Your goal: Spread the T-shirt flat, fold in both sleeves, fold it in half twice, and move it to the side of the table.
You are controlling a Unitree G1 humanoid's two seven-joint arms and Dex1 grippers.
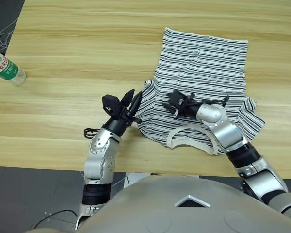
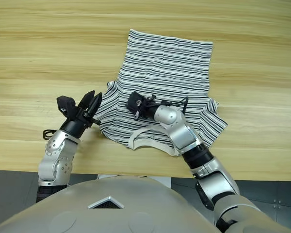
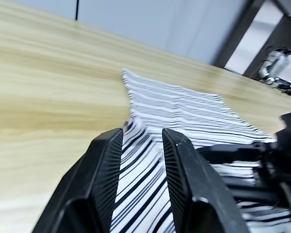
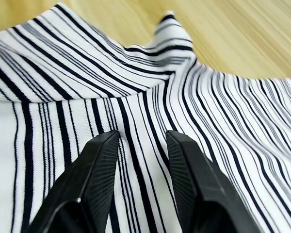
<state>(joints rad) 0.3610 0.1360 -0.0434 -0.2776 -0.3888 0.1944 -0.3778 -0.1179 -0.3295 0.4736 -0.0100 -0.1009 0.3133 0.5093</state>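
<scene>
T-shirt (image 1: 203, 58) laid on table (image 1: 77, 48) near front edge, collar toward robot, body mostly spread. Left sleeve seen bunched, right sleeve splayed out; neither judged folded in.

Left gripper (image 1: 137, 93) placed at left sleeve edge, fingers parted; cloth contact possible, not clear.

Right gripper (image 1: 172, 104) held over chest area, fingers parted, nothing gripped.

Sleeve folds, two halvings, shift aside judged not yet done.

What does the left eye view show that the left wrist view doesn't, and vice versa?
Left eye view, not the wrist: a plastic bottle at the left edge, and the white collar. Left wrist view, not the eye: a pale wall in the background. Both: the striped T-shirt, the wooden table and the left gripper.
</scene>
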